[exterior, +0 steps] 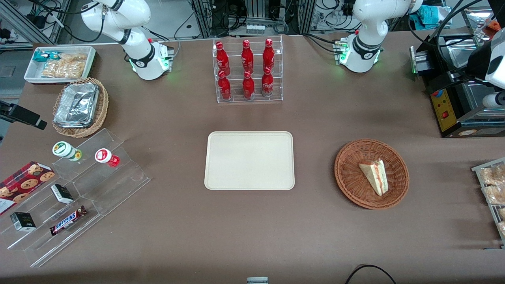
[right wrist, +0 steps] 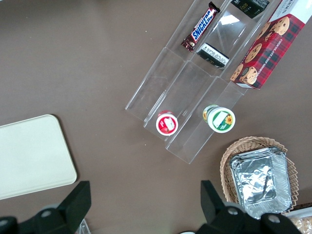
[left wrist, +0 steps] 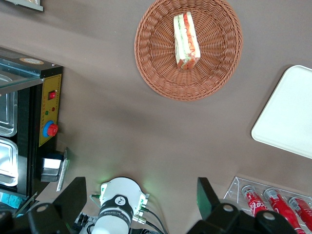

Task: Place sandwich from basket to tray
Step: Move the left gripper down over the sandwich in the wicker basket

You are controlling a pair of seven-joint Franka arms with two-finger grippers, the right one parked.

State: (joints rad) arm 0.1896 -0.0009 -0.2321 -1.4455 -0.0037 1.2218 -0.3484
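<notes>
- Pincer (left wrist: 139,187) up high over the brown table (exterior: 315,118), close to the working arm's own white base (left wrist: 119,207), farther from the front camera than the round basket.
- Two dark fingers (left wrist: 73,197) spread wide apart, with nothing held between them.
- Round red-brown basket (exterior: 349,173) flat on the table, toward the working arm's end.
- Sandwich (exterior: 375,175) lying on its side in the middle of the basket, touching the woven bottom.
- White bread, with red-orange and green stripes of filling showing along one edge.
- Flat cream tray (exterior: 249,160) in the middle of the table, beside the basket but not touching it, with bare table between the two.
- Nothing on the tray.
- Clear rack of red bottles (exterior: 247,69) farther from the front camera than the tray, all bottles standing upright.
- Black box with a yellow panel and red button (exterior: 444,104) at the working arm's end of the table.
- Toward the parked arm's end: a lighter basket with a shiny foil dish (exterior: 77,103) in it, and a white bin of snacks (exterior: 59,63) just beside it.
- Also at that end, clear plastic steps (exterior: 98,185) with two small cups (exterior: 67,150), a candy bar (exterior: 68,221) and a cookie box (exterior: 23,183).
</notes>
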